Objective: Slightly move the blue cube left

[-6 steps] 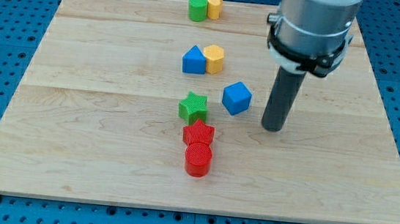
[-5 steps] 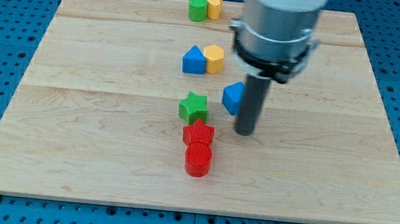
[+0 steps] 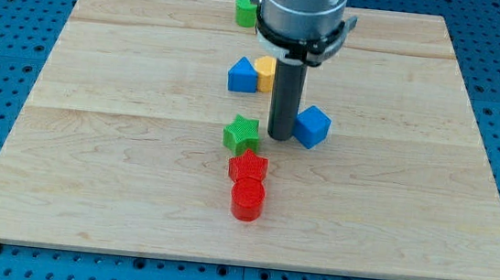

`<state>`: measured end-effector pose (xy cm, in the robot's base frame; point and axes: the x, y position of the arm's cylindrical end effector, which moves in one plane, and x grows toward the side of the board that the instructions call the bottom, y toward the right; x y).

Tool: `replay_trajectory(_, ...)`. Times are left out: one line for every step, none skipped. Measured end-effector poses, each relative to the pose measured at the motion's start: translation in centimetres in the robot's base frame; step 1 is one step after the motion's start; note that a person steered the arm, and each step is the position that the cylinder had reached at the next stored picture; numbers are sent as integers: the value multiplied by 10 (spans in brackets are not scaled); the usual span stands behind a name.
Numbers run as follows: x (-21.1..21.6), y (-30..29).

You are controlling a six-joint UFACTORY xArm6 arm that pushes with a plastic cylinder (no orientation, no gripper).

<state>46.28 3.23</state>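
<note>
The blue cube [image 3: 313, 127] lies near the middle of the wooden board [image 3: 93, 143]. My tip [image 3: 280, 137] rests on the board right at the cube's left side, between it and the green star [image 3: 242, 135]. The rod stands upright and hides part of the yellow block [image 3: 265, 66] behind it.
A blue triangular block [image 3: 242, 75] sits beside the yellow block above the star. A red star [image 3: 248, 167] and a red cylinder [image 3: 248, 200] lie below the green star. A green cylinder [image 3: 245, 10] is at the view's top, partly behind the arm.
The rod swept from the cube's right side leftward across the view's bottom of it to its left side. The blue cube now lies slightly further right than before.
</note>
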Motion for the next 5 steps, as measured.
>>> replay_trajectory(21, 2)
replay_trajectory(25, 26)
replay_trajectory(25, 29)
replay_trajectory(38, 48)
replay_trajectory(42, 76)
